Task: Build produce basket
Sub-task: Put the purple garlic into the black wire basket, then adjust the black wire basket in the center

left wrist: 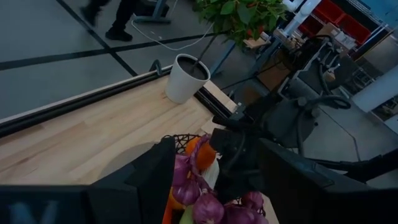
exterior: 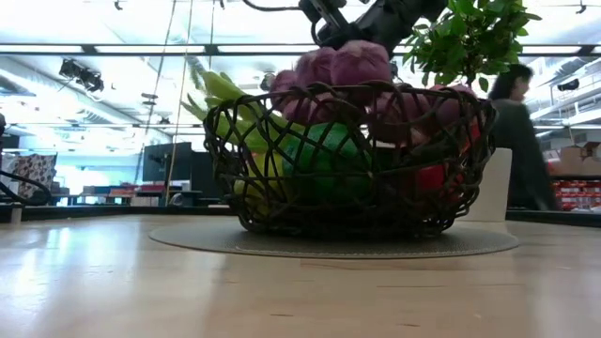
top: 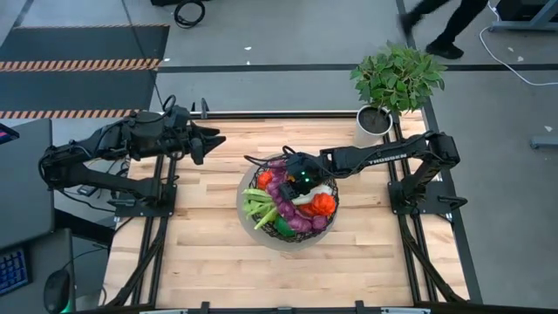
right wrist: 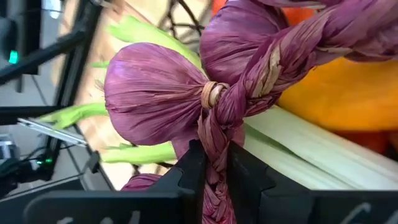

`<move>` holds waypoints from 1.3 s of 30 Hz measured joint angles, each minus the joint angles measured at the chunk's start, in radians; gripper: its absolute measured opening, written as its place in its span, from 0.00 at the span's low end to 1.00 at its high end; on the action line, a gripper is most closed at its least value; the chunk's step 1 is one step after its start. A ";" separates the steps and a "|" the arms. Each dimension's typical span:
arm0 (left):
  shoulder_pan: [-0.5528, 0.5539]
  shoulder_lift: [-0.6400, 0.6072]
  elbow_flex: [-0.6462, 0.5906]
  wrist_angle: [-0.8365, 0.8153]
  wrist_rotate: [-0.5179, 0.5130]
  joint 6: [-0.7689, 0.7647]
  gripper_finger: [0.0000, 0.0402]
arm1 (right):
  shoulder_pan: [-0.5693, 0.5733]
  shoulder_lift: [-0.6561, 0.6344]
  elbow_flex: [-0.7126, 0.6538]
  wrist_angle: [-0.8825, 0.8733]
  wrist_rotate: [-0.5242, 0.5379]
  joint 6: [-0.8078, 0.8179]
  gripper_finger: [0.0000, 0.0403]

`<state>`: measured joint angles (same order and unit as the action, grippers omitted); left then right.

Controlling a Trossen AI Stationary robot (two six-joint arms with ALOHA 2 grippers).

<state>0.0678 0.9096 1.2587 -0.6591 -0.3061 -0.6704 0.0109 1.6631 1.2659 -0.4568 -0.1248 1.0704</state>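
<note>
One marking is legible: pale capitals reading "TROSSEN" along the right arm's forearm link (top: 384,159), seen from above. Shelf goods and boxes in the room behind carry print too small to read.

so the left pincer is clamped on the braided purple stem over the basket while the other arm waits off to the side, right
Wrong arm: the right pincer is clamped on the braided purple stem over the basket; the right wrist view shows it. The left pincer waits off to the side.
</note>
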 joint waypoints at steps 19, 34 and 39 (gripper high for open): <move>0.001 0.000 0.000 -0.004 -0.107 -0.036 0.58 | -0.025 -0.046 0.048 0.051 -0.105 -0.029 0.45; 0.005 0.164 0.002 -0.026 -0.071 -0.271 0.58 | -0.159 -0.268 0.051 -0.188 -0.181 -0.236 0.46; 0.010 0.245 0.001 -0.144 0.044 -0.346 0.58 | -0.204 -0.371 0.051 -0.534 -0.118 -0.283 0.46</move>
<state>0.0776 1.1543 1.2594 -0.8032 -0.2625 -1.0168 -0.1932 1.2922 1.3170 -0.9908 -0.2432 0.7879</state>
